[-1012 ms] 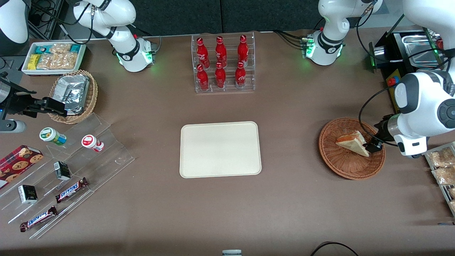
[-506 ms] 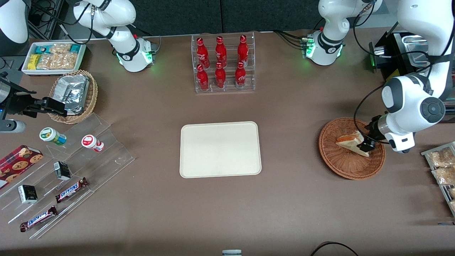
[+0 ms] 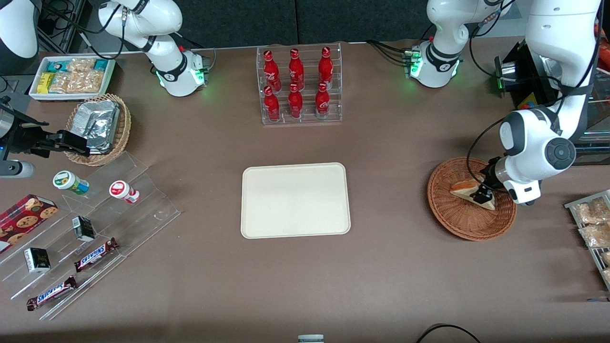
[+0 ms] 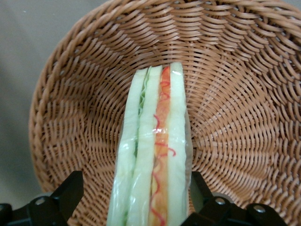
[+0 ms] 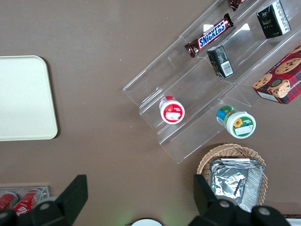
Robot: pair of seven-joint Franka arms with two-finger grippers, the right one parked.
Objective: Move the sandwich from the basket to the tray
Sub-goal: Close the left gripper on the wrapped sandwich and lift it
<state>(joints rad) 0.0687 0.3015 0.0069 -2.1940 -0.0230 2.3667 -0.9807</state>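
The sandwich [image 3: 463, 186] [image 4: 153, 155], a wrapped white wedge with orange-red and green filling, stands on edge in the reddish-brown wicker basket [image 3: 452, 224] [image 4: 244, 94] toward the working arm's end of the table. My left gripper [image 3: 482, 194] [image 4: 136, 188] is down in the basket, open, with one finger on each side of the sandwich's wide end. One finger sits close against the wrap; the other stands a little apart from it. The cream tray [image 3: 295, 200] lies flat mid-table, with nothing on it.
A clear rack of red bottles [image 3: 299, 85] stands farther from the camera than the tray. Toward the parked arm's end are a tan basket of foil packets [image 3: 97, 126], a white snack bin [image 3: 71, 76] and an acrylic stand [image 3: 95, 224]. A snack rack [image 3: 593, 224] sits beside the basket.
My left gripper has moved from the basket's rim in toward the tray's side and lowered, so its fingers now straddle the sandwich. The sandwich has stayed in place.
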